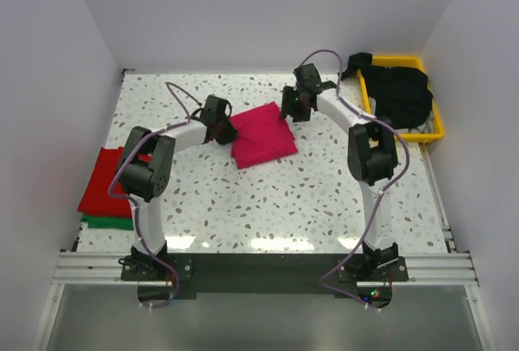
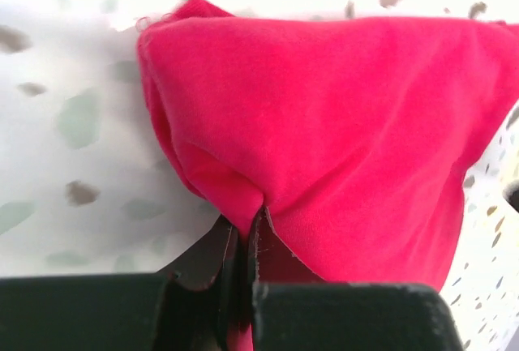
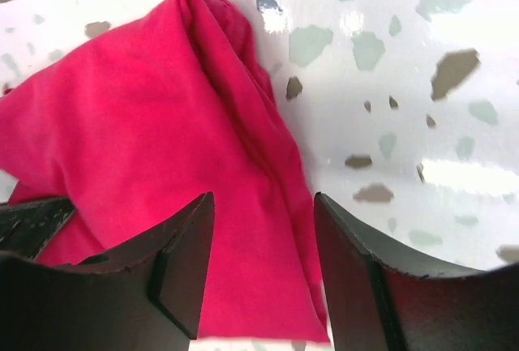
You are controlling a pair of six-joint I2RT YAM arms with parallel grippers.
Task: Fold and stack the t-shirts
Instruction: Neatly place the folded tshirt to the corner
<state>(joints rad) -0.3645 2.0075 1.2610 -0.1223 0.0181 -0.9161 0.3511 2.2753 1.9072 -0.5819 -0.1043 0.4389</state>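
step: I'm on the folded pink t-shirt (image 1: pixel 263 134), middle of the table (image 1: pixel 324 197) | left gripper (image 2: pixel 243 241) pinched tight on its edge | right gripper (image 3: pixel 263 229) jaws wide over the other edge, gripping nothing | next, I reckon: shift it a little to the left, still mid-table, then open left

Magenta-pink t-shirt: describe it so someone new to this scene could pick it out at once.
On the speckled table, look at the far middle. The magenta-pink t-shirt lies there folded to a rough square, its edge pinched by the left pincer. Unlike the red t-shirt and green t-shirt stacked at the left edge and the black t-shirts in the yellow tray, it lies alone.
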